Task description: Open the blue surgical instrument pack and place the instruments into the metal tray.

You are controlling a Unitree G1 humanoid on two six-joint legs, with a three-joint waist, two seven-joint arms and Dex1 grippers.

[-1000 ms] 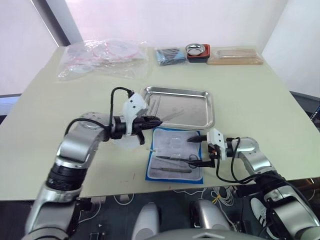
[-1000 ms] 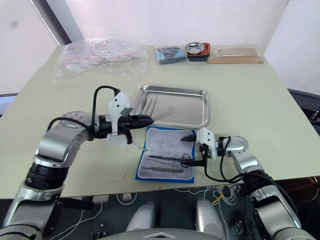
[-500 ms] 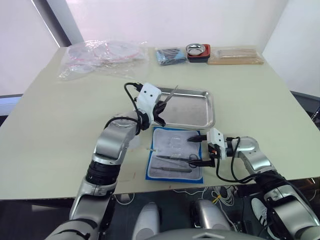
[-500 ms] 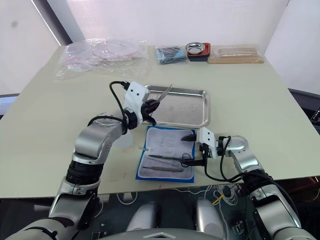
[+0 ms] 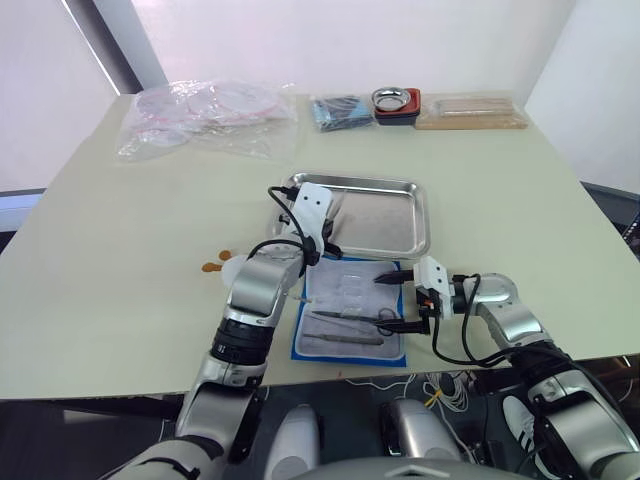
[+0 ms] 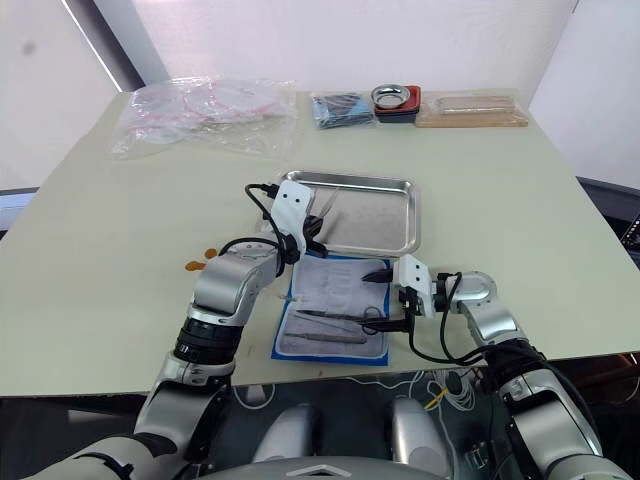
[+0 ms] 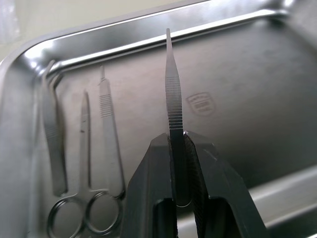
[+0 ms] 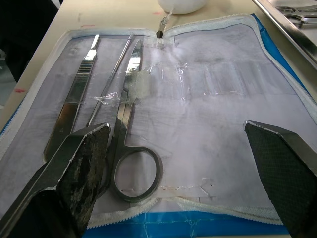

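Because the instruments are thin, rigid, polished steel, they should be judged light, stiff and slippery; a pinch across the flat ribbed grip zone or at a ring handle is likely to hold better than one on a smooth shank or tip.

The left gripper (image 7: 178,148) has its fingers pressed together on a slim forceps (image 7: 171,89), clamped near the blunt end, with the ribbed shank and fine tip projecting forward over the metal tray (image 5: 415,190). The forceps hangs above the tray floor, apart from it as far as can be judged.

Three instruments already lie in the tray at its left end: a curved forceps (image 7: 52,144), scissors (image 7: 101,163) with two ring handles, and a further slim ribbed tool without a ring, the scissors lying between the other two. The tray is shallow, bright steel with rounded corners and a rolled rim.

The blue surgical instrument pack (image 5: 312,352) lies open and flat on the bench (image 5: 120,240), just in front of the tray. Its whitish inner face carries clear plastic pockets inside a blue border with a white zip. The pack is soft and will shift or lift if a tool snags a pocket.

Remaining in the pack: ring-handled scissors (image 8: 130,144), a thin probe-like rod (image 8: 116,74) and a flat ribbed handle (image 8: 77,96), close together at one side.

The right gripper (image 5: 398,300) hovers at the pack's right edge, fingers spread wide and empty.
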